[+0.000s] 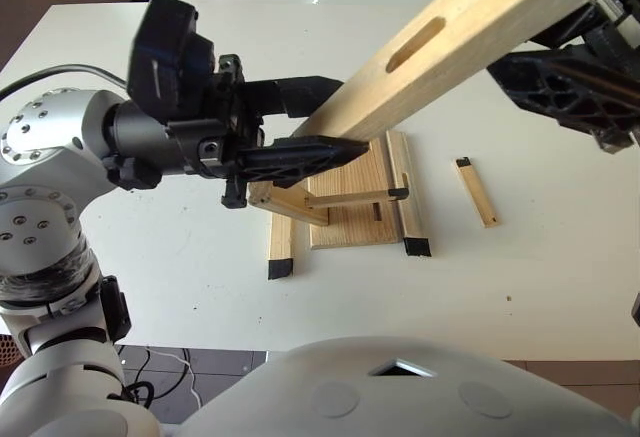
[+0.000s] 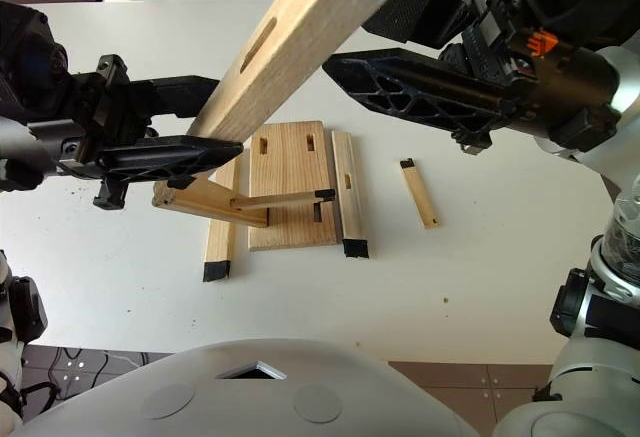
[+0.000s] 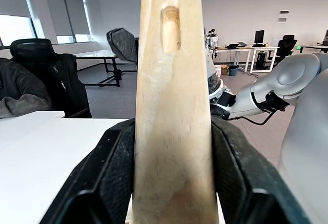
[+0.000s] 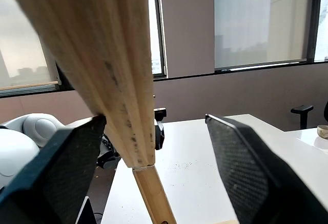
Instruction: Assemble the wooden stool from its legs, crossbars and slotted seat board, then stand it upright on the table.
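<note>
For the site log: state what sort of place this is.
Probably an open-plan office or lab: white desks, office chairs and a monitor stand in the room behind, with large blinded windows along the wall.

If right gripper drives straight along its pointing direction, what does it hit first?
The long wooden leg: it crosses between the right gripper's open fingers, so pushing on would likely seat it deeper toward the palm. Depth is unclear.
</note>
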### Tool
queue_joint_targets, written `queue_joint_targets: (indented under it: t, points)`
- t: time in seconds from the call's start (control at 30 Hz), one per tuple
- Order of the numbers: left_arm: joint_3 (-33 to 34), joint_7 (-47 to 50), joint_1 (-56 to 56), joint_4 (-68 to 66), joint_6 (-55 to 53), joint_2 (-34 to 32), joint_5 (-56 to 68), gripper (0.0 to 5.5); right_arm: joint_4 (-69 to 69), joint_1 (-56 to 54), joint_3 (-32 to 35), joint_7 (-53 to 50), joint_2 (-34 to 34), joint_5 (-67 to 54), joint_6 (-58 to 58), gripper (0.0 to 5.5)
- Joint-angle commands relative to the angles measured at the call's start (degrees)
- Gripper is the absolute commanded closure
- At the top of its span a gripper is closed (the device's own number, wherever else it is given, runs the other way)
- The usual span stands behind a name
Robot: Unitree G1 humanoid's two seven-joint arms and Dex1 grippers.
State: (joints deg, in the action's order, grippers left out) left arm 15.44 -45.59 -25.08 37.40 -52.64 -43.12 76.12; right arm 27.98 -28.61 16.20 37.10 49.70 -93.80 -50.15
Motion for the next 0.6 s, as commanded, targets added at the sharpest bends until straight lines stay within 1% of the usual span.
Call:
queue_joint_targets:
  t: [0.03,0.37,0.6]
  points:
    - [-1.22,-0.87,0.23,0.07,1.08,-1.47,-0.38,3.50,1.21,-1.42,-1.65,0.89,0.83,-0.03,-1.36,1.91]
    - [-3.67,-1.65,0.68,0.49,2.69,-2.41,-1.61,3.50,2.65,-3.32,-7.59,4.56,-0.28,6.95,-1.39,1.91]
    - [-4.64,-2.44,1.74,1.11,3.58,-2.89,-3.24,3.50,2.30,-4.83,-9.31,6.29,-0.58,7.82,-1.81,1.91]
